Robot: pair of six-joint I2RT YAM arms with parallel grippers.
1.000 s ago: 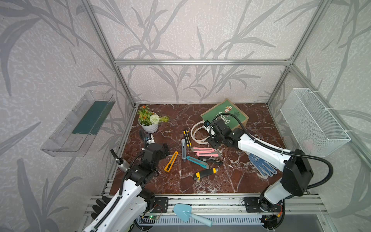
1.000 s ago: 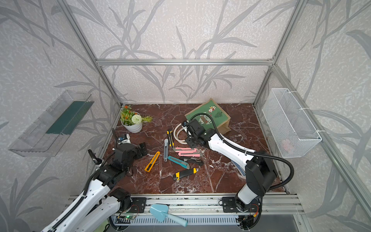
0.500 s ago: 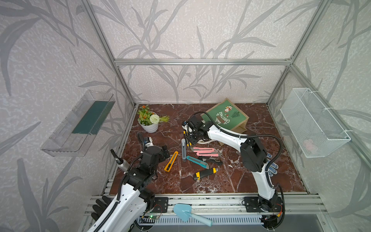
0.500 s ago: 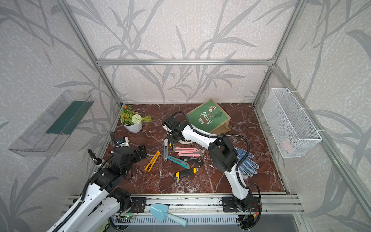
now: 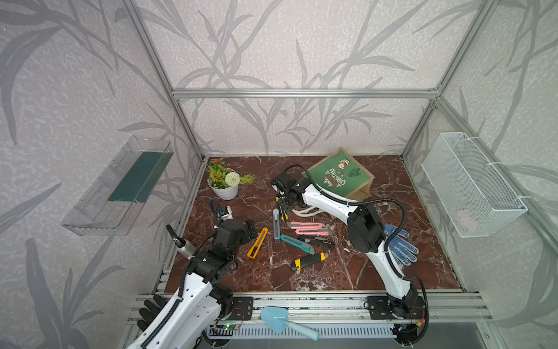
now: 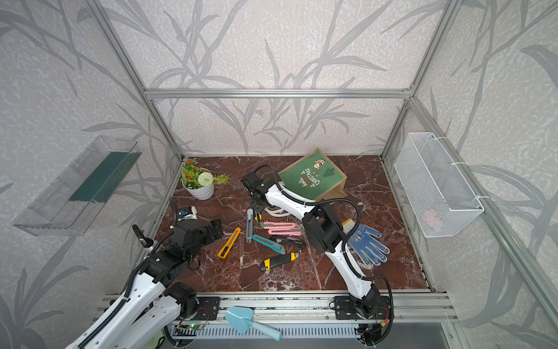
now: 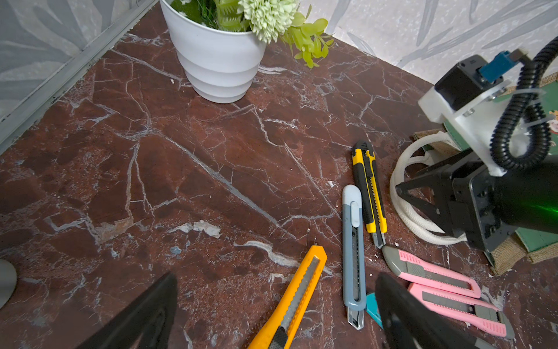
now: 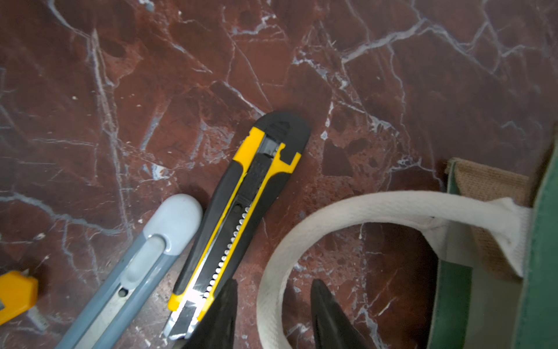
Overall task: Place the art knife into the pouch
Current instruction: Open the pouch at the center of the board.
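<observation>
Knives lie in a bunch in the middle of the red-brown marble table [image 5: 332, 278]. The small tan cloth pouch with a green Christmas picture [image 5: 338, 178] lies flat on its side at the far end, a bit to the right, and its white rope handle [image 8: 362, 205] curls out on the table toward the knives. The slim black and yellow art knife [image 8: 241, 199] rests on the table just left of that rope loop, outside the pouch, and close beside a long grey-blue knife [image 7: 351, 241]. The right gripper [image 8: 273, 282] points down at this spot. Its two black fingers [image 8: 329, 317] stand a little apart, not clenched, one on each side of the rope, and the left one sits right by the blade end of the slim knife. The left gripper [image 7: 277, 278] hangs low over the near left of the table with its fingers spread wide and nothing between them. An orange knife [image 7: 299, 290] lies just in front of it. Two pink knives [image 7: 431, 269], a teal knife [image 5: 297, 244] and a fat black and yellow knife [image 5: 308, 261] lie nearer the front. A white pot of flowers [image 5: 226, 189] stands far left. A blue dotted glove [image 5: 398, 243] lies on the right.
</observation>
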